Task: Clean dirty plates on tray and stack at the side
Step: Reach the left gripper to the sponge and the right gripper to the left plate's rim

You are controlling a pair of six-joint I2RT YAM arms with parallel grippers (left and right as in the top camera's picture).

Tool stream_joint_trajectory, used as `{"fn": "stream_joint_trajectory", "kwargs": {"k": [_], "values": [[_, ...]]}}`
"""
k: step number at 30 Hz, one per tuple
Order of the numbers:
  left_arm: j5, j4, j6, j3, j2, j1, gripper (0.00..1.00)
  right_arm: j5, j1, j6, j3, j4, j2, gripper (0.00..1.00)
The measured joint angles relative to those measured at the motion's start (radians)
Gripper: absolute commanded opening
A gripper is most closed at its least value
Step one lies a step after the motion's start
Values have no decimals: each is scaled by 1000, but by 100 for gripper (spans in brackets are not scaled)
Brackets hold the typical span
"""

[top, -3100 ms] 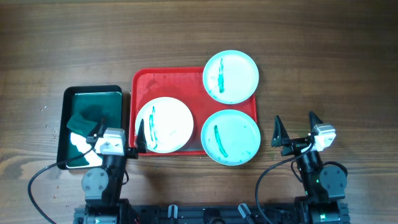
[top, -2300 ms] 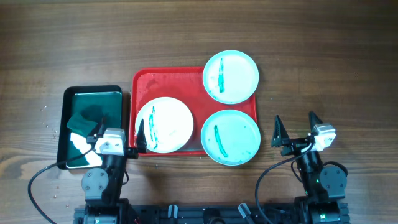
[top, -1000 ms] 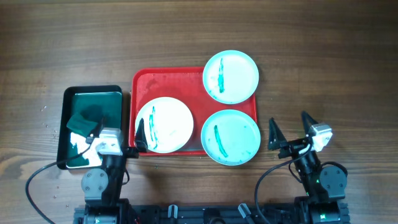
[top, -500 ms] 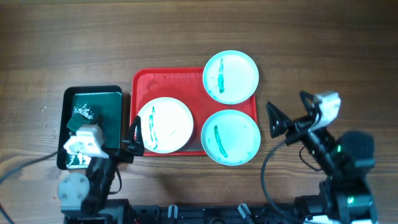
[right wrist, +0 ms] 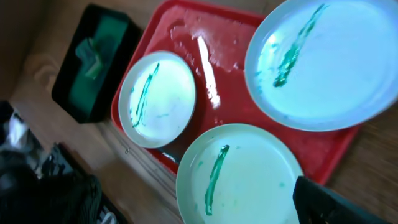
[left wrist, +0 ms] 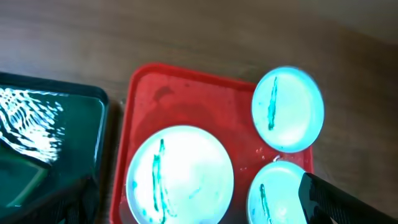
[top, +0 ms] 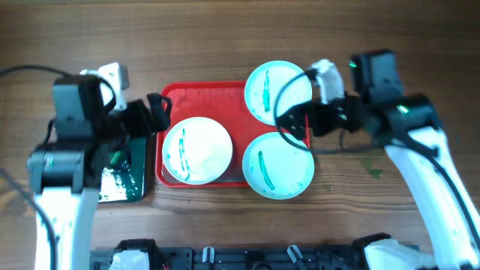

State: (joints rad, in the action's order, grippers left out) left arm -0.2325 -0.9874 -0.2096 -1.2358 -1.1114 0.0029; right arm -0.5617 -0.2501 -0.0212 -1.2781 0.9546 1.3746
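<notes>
Three round shallow plates, all streaked teal-green, lie on the large red rectangular plastic tray: the white plate at its left, the far pale mint plate with an aqua rim and the near pale mint plate at its right. Both mint ones hang over the tray's raised rim. None is clean or stacked yet.

Your left fingers are spread wide and hold nothing, and they hover near where the red tray meets the smaller black tray of green liquid. Your right fingers are just as wide and empty, above the gap between the two mint plates.

Judging by that, you are only approaching. Send the left arm into the black tray for the green wiping piece, whose kind I cannot tell. With the right, take a mint plate by its overhanging edge, where a finger can slip beneath. Close slowly, since a glazed rim may slide, and lift it level so it clears its neighbour and the wooden worktop
</notes>
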Motion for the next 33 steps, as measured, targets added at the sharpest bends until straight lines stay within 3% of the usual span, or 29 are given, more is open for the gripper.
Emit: {"fn": "stream_joint_trajectory", "kwargs": {"k": [4, 9, 10, 11, 15, 19, 22, 30, 33], "values": [[-17, -11, 2, -3, -142, 0, 100, -188, -28, 31, -2, -200, 169, 100], [-24, 1, 2, -3, -236, 1, 100, -104, -203, 143, -4, -314, 328, 100], [-26, 1, 2, -3, -239, 4, 100, -85, -239, 160, -3, -328, 346, 93], [-27, 0, -3, -3, -239, 13, 100, -73, -272, 180, -4, -362, 363, 73], [-28, 1, -80, -3, -239, 68, 98, 58, -323, 277, -4, -415, 380, 67], [13, 6, -157, -3, -239, 91, 98, 213, -346, 403, -6, -412, 447, 48], [121, -4, -241, -3, -239, 98, 96, 276, -379, 481, -6, -430, 520, 40], [213, -46, -305, -3, -254, 196, 95, 362, -438, 570, -7, -469, 636, 30], [218, -60, -305, -3, -264, 214, 95, 364, -459, 581, -7, -486, 636, 8]]}}
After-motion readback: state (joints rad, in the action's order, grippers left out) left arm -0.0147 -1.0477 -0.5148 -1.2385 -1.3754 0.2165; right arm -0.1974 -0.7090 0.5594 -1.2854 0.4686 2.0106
